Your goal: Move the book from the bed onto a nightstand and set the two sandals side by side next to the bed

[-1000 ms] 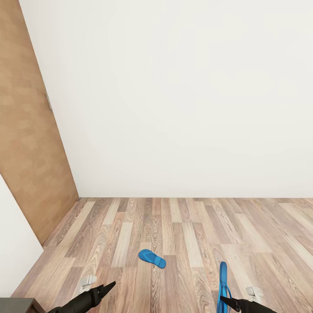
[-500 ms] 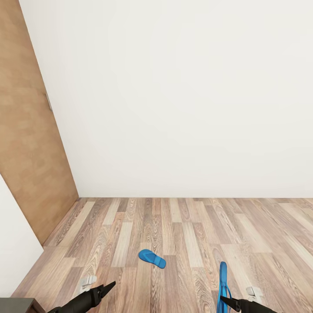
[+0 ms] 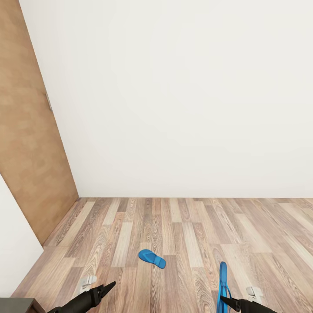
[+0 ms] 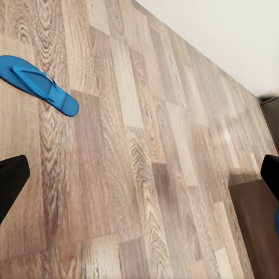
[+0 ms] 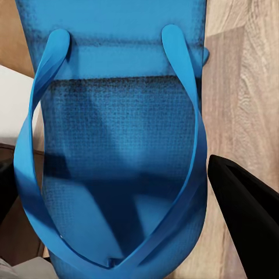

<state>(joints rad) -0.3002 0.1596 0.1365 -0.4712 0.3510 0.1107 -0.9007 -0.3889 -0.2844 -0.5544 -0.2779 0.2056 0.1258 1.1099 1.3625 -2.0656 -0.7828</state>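
Head view: a white wall (image 3: 174, 95) meets a wood-plank floor (image 3: 182, 234), with a brown wooden panel (image 3: 26, 143) set along the 9 o'clock side. One blue sandal (image 3: 152, 258) is seen lying flat on the floor, at about 6 o'clock of the frame and between the two arms. At 5 o'clock the second sandal (image 3: 222, 287) is held on edge, standing upright above the planks, by the right gripper (image 3: 227, 301), whose dark fingers are clamped on its lower end. The left gripper (image 3: 106, 288) is shown at 7 o'clock, empty, well apart from the lying sandal (a dark corner of furniture (image 3: 17, 304) is visible beside it at the frame's bottom).

Left wrist view: the floor sandal (image 4: 39, 85) is seen resting strap-up on the planks; the two black fingertips (image 4: 11, 180) are spread to opposite edges of the picture, with nothing between them, so the jaws stand wide apart.

Right wrist view: the held sandal (image 5: 116, 145) is seen close up, strap facing the camera, with one black finger (image 5: 247, 215) pressed alongside its sole.
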